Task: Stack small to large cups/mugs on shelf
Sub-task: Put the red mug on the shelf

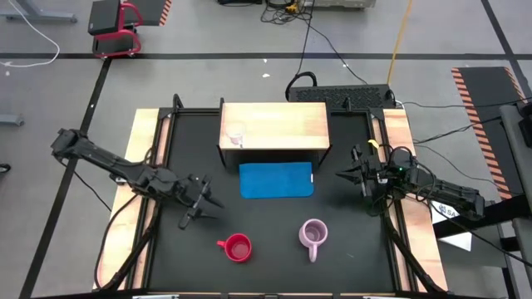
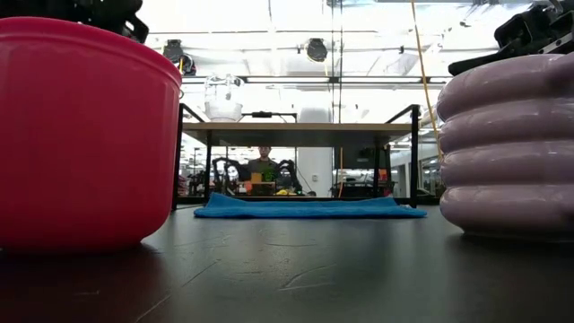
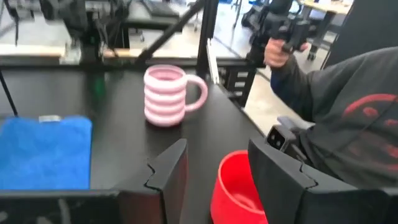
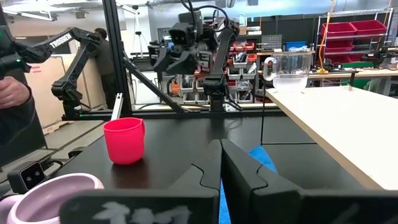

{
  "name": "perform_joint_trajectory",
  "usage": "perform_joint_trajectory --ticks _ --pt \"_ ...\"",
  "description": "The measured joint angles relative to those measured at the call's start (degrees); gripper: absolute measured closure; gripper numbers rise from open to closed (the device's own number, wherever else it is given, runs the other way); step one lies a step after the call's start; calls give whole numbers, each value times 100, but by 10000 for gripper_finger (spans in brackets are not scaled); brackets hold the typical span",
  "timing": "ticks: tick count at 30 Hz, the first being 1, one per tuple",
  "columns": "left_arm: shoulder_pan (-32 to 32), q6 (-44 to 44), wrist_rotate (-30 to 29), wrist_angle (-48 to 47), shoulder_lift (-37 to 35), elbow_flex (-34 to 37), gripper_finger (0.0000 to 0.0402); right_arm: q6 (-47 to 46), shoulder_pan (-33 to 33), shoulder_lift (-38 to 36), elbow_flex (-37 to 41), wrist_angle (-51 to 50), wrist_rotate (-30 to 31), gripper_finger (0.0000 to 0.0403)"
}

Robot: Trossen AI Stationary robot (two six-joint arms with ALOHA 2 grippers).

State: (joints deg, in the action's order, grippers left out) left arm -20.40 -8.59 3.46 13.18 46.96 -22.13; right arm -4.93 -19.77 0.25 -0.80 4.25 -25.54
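The high view looks straight down on the whole black bench point(image 1: 274, 224), with both arms and the shelf point(image 1: 274, 126) in frame. The low view sits at bench-top level, very close to the red mug point(image 2: 81, 135) and the lilac mug point(image 2: 507, 148), facing the blue mat point(image 2: 309, 207) and the shelf beyond. The left wrist view looks past its own fingers point(image 3: 171, 177) at both mugs. The right wrist view faces across the bench; it shares the red mug and the glass cup point(image 4: 290, 71) with the low view
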Motion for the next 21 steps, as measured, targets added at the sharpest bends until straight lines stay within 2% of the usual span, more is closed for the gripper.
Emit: perform_joint_trajectory --ticks 8,16,21 --pt "-75 -271 148 -49 811 -340 229 0 0 13 0 0 -2 403" --pt "-301 -111 -65 -2027 1688 -1674 229 1 0 61 0 0 -3 403" --pt "-323 52 -85 -2441 1835 -2162 229 0 0 98 0 0 -4 403"
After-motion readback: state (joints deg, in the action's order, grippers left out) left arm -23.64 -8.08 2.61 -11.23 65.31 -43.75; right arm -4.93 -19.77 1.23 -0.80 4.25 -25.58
